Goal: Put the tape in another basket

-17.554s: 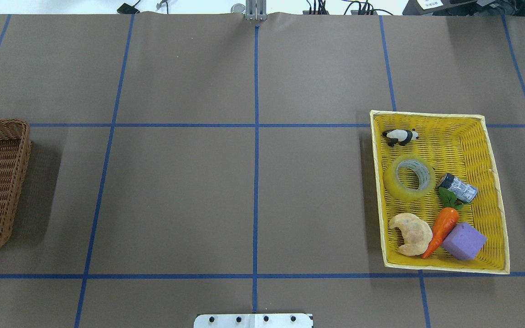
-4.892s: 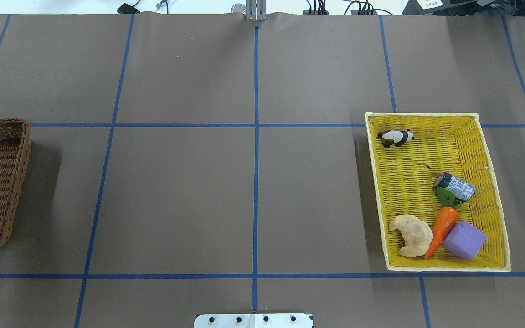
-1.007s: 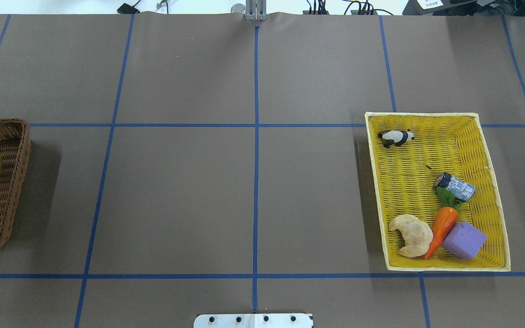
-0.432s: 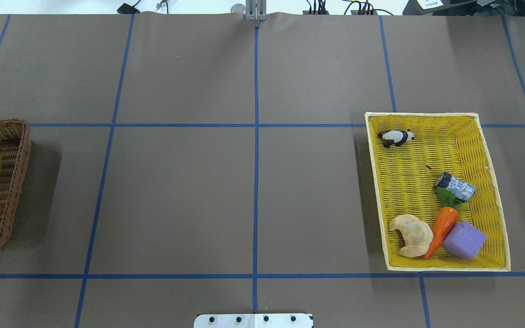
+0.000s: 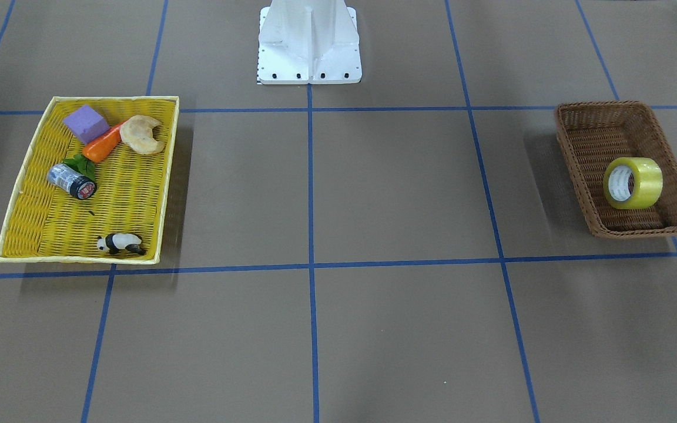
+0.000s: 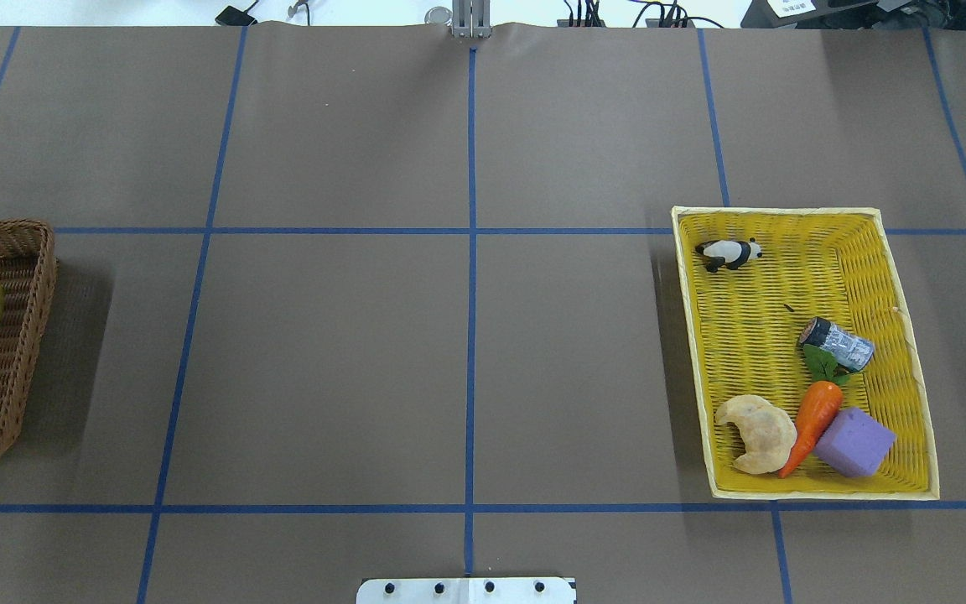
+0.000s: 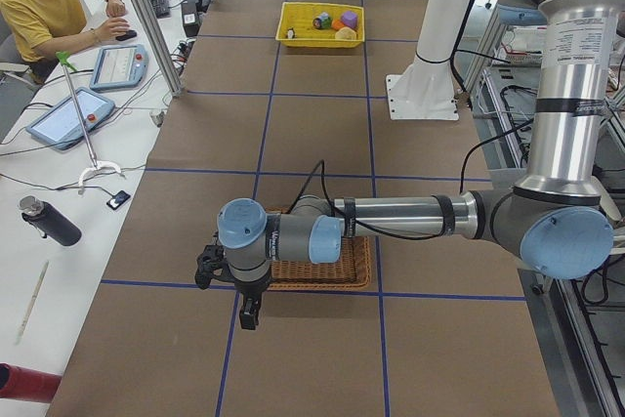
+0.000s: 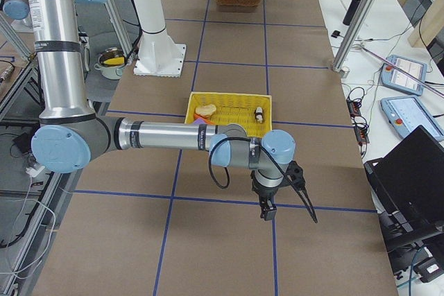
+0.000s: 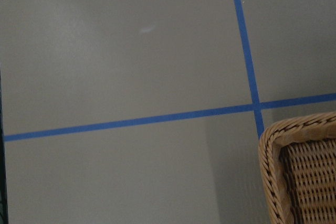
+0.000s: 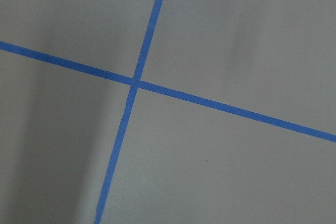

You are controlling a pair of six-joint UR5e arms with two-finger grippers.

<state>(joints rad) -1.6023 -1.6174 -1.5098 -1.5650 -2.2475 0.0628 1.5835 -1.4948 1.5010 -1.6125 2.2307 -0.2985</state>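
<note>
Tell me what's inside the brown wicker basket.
Only the tape, a yellow roll standing on edge, is inside the basket. The weave under it is covered.

Wide roll of translucent yellow packing tape with white printed core (image 5: 633, 183), standing on edge, inside the rectangular dark-brown woven wicker basket (image 5: 575, 151), nothing gripping it

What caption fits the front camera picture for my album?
Tape roll on edge inside the brown basket; toy panda in the yellow tray.
</note>
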